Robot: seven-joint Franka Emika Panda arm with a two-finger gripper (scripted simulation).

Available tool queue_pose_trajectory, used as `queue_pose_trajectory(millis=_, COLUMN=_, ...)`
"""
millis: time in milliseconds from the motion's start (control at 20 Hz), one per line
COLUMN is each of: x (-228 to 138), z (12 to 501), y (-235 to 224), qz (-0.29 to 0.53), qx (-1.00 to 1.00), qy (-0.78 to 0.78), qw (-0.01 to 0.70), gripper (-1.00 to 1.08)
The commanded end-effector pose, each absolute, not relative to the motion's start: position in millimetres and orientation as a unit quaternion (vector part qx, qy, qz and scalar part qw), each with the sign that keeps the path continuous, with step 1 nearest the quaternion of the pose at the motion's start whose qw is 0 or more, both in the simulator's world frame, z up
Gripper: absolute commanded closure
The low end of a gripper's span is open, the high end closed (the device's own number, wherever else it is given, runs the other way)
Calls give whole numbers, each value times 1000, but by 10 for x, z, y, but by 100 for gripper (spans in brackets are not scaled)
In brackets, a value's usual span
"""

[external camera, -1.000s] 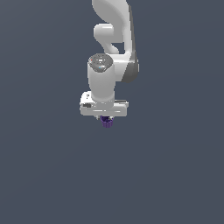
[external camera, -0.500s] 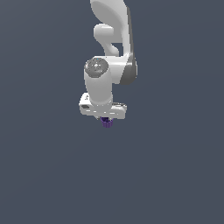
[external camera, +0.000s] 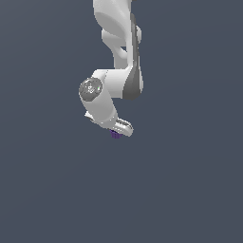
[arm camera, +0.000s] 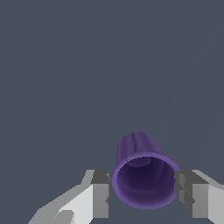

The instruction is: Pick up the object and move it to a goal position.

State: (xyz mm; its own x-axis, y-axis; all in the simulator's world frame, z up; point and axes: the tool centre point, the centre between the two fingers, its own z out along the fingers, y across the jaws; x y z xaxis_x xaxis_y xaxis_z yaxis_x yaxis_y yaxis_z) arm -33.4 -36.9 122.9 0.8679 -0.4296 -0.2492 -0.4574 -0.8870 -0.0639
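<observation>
The gripper (arm camera: 142,192) has its two fingers set on either side of the object (arm camera: 144,175), a dark purple, cup-like piece with a hollow open mouth facing the wrist camera and a ridged, roughly cylindrical wall behind it. Taking the object as the landmark and reading the wrist view from left to right: one grey fingertip (arm camera: 100,192) sits just beside the rim with a sliver of background showing between them, then comes the rim itself, then the other fingertip (arm camera: 186,192), which meets the rim's outer edge. So the jaws are closed in around the object, one pad touching and the other apparently a hair off; whether it is firmly pinched cannot be told for sure.

In the exterior view the gripper (external camera: 117,130) is tilted at the end of the white arm (external camera: 121,71), and the object (external camera: 116,135) shows only as a small purple speck poking out just under it, against plain grey-blue background.
</observation>
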Motion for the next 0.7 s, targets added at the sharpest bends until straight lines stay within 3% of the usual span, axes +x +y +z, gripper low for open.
queue_pose_trajectory(millis=0, x=-372, z=1153, y=-346, qz=142, qx=-946, qy=280, qw=77, gripper=-20)
queue_pose_trajectory(millis=650, x=-460, z=955, y=-214, qz=239, qx=-862, qy=429, qw=126, gripper=-20)
